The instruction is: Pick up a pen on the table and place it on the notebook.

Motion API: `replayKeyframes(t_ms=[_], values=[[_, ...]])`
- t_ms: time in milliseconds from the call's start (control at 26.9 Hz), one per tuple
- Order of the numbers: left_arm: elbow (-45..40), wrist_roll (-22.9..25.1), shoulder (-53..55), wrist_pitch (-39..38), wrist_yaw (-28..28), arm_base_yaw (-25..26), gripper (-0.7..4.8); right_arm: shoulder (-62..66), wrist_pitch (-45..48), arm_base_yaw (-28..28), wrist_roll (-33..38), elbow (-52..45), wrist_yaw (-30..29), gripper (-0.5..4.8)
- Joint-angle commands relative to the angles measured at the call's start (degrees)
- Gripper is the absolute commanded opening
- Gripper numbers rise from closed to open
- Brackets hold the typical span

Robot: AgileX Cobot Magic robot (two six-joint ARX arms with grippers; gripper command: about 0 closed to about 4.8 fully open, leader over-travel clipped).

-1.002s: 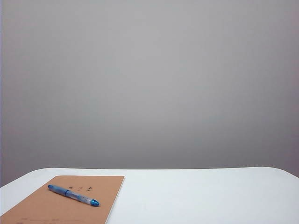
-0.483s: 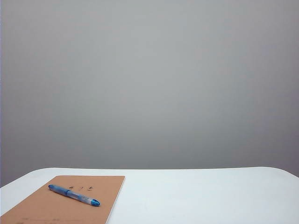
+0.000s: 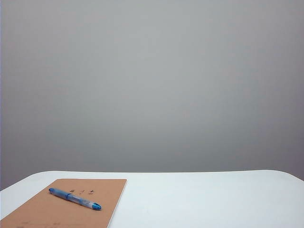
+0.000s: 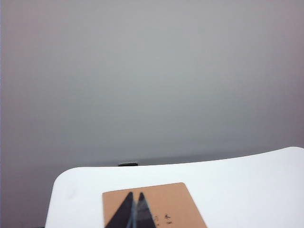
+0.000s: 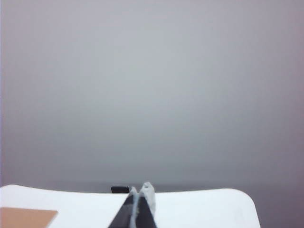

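The pen point(image 3: 74, 198), clear-barrelled with blue ends, lies slantwise on the tan notebook point(image 3: 47, 211) at the near left of the white table point(image 3: 204, 199). Neither gripper shows in the exterior view. In the left wrist view my left gripper point(image 4: 135, 195) is shut and empty, its dark tips held level in front of the notebook point(image 4: 175, 199); the pen is hidden there. My right gripper point(image 5: 141, 190) is also shut with nothing in it, pointing level over the table point(image 5: 204, 209). Only a corner of the notebook point(image 5: 26, 217) shows in the right wrist view.
A plain grey wall stands behind the table. A small dark object point(image 4: 128, 164) sits just past the table's far edge, and the same dark object point(image 5: 119, 189) shows in the right wrist view. The table's rounded corners and edges lie close by.
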Motion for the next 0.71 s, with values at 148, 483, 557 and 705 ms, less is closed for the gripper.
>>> replayKeyframes(t_ms=[148, 483, 557, 705], values=[[-2.5, 1.2, 0.0, 2.0, -1.2, 0.1, -0.05, 0.0, 2.4, 0.0, -0.1, -5.6, 3.9, -0.06], [-4.8, -4.3, 0.0, 8.9, 4.8, 5.0, -0.05, 0.0, 5.4, 0.0, 1.0, -5.9, 2.4, -0.06], [-4.8, -4.3, 0.0, 6.6, 4.8, 7.5, -0.05, 0.0, 4.1, 0.0, 1.0, -5.9, 1.8, -0.06], [-5.3, -5.9, 0.0, 5.3, 7.5, 11.8, -0.05, 0.0, -0.4, 0.0, 0.8, -5.9, 1.9, -0.06]])
